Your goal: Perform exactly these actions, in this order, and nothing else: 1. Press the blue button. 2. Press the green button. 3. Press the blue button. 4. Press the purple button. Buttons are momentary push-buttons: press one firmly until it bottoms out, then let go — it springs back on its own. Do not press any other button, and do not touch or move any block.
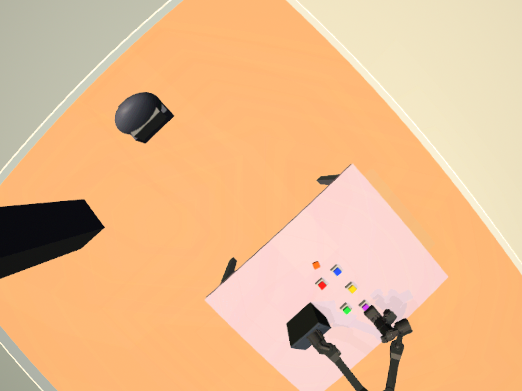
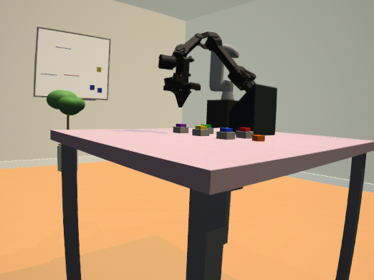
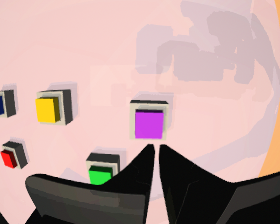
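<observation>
The purple button (image 1: 365, 307) (image 2: 180, 125) (image 3: 149, 124) stands up on its grey base. My gripper (image 2: 180, 106) (image 3: 157, 146) is shut and empty, pointing down, high above the purple button with a wide gap between them. In the wrist view the fingertips show just below the purple cap. The green button (image 1: 347, 310) (image 2: 205, 126) (image 3: 100, 175) is at the lower left of the wrist view, partly behind a finger. The blue button (image 1: 337, 271) (image 2: 226, 129) (image 3: 1, 105) is cut off at the left edge of the wrist view. Neither is touched.
The yellow button (image 1: 352, 289) (image 2: 200, 127) (image 3: 47, 110) and the red button (image 1: 322, 285) (image 2: 244, 129) (image 3: 8, 158) stand beside the others. An orange block (image 1: 316, 265) (image 2: 258, 137) lies near the red and blue buttons. The black arm base box (image 1: 306, 324) (image 2: 266, 110) stands on the table.
</observation>
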Motion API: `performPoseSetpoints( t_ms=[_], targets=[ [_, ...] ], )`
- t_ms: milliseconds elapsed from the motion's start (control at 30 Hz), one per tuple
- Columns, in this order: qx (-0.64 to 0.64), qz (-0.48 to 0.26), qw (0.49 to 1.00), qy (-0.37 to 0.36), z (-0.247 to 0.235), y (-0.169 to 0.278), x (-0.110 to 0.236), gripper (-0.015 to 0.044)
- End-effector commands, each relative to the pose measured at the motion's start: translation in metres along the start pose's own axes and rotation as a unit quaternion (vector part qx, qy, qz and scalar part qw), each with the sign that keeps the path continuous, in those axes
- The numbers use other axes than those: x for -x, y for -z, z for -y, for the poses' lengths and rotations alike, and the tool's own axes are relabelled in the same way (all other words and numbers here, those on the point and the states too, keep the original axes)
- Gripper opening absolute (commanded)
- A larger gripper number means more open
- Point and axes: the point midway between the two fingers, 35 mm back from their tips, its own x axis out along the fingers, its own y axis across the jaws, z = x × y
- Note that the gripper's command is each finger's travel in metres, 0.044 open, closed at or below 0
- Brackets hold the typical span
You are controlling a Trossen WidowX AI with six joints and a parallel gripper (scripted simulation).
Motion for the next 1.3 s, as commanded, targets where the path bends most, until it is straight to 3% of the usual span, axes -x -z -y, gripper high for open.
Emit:
performPoseSetpoints(
  t_ms=[0,1267],
  targets=[
    [0.007,-0.01,1.0,-0.002,-0.001,0.007,-0.042,0.002],
    [0.007,-0.01,1.0,-0.001,0.0,0.008,-0.078,0.002]
  ],
)
